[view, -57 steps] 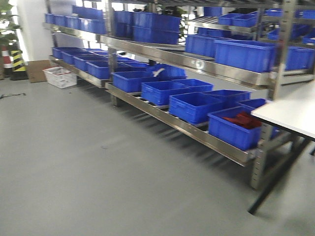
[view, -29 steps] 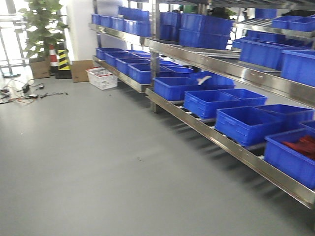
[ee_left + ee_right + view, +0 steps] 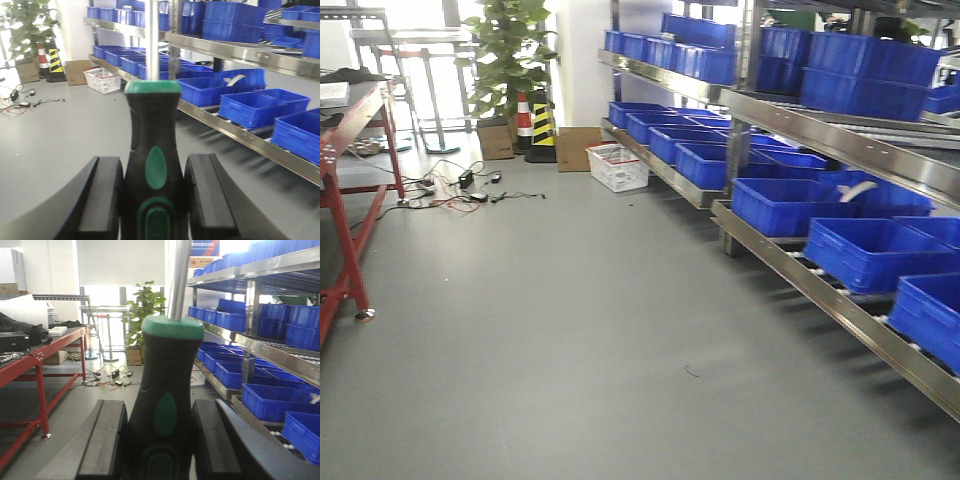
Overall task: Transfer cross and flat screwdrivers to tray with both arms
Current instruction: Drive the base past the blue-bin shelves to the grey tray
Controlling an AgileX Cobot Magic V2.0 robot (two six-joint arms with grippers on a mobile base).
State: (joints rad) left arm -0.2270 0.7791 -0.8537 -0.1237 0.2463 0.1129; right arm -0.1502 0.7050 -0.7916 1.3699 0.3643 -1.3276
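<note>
Grey floor (image 3: pixel 570 330) bears cables (image 3: pixel 460 190) (tangled); steel shelves (image 3: pixel 820 290) carry blue bins (image 3: pixel 865 255).

Two screwdrivers are showing, the left screwdriver (image 3: pixel 152 115) and the right screwdriver (image 3: pixel 167 355). Two grippers are holding them, the left gripper (image 3: pixel 152 172) and the right gripper (image 3: pixel 160 412). One potted plant (image 3: pixel 510 45), one white basket (image 3: pixel 618 166), two striped cones (image 3: pixel 523 115) and one red table (image 3: pixel 350 120) are standing around. Blue bins (image 3: pixel 775 205) are sitting in rows, too many to count
</note>
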